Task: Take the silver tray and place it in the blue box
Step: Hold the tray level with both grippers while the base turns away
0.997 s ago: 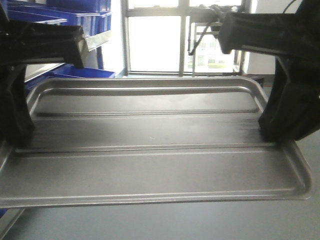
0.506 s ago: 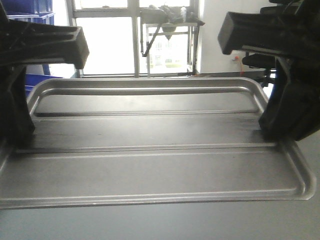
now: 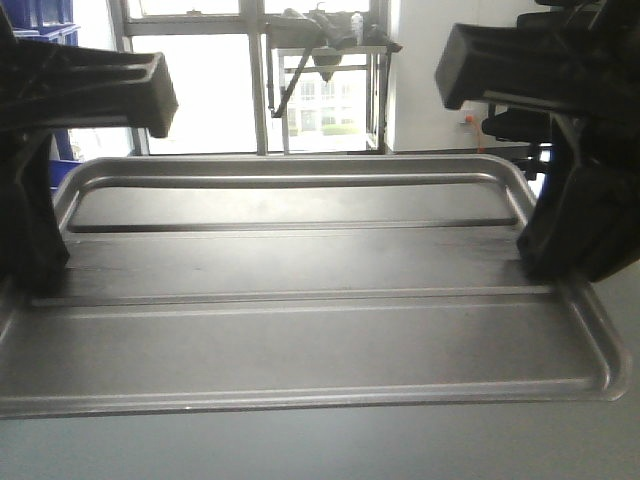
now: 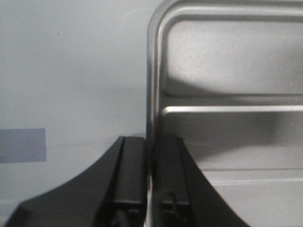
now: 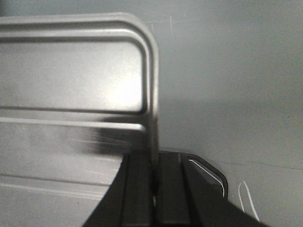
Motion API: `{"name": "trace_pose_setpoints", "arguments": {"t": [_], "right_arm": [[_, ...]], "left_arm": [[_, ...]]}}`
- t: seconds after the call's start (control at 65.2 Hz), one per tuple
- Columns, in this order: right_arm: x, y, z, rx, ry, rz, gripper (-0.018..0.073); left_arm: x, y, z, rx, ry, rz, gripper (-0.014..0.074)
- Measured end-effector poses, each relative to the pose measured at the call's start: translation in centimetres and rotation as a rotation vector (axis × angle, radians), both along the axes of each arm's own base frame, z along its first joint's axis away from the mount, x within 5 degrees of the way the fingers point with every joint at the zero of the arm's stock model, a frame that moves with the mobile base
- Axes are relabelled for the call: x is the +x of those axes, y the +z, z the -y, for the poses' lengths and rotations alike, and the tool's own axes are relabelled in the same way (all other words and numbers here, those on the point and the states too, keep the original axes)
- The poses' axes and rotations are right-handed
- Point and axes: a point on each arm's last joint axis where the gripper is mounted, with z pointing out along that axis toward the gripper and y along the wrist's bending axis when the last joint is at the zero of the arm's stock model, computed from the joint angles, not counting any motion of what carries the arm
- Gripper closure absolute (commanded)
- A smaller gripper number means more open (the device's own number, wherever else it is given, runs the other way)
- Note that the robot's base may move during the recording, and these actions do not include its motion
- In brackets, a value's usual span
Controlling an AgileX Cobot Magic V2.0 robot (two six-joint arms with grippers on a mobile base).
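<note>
Left gripper (image 4: 150,147) and right gripper (image 5: 154,161) clamp the silver tray (image 3: 300,335) by opposite rims

The silver tray (image 3: 300,340) is bare metal with a brushed, satin finish. Its floor is smooth, and soft highlights run along its pressed ridges and raised rim. The left gripper (image 4: 151,142) and right gripper (image 5: 155,158), clamped on that rim, have smooth fingers (image 4: 131,170) of what looks like matt black plastic. The grey floor (image 4: 71,71) below looks matt, smooth and faintly scratched.
</note>
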Motion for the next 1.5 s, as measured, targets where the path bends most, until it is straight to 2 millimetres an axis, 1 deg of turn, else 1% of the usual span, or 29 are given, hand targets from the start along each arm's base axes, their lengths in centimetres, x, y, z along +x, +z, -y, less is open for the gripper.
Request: {"name": "trace_pose_setpoints", "arguments": {"t": [1.503], "right_arm": [[-0.02, 0.04, 0.02, 0.001, 0.0, 0.001, 0.0503]], "left_arm": [[0.0, 0.01, -0.01, 0.0, 0.0, 0.0, 0.061]]}}
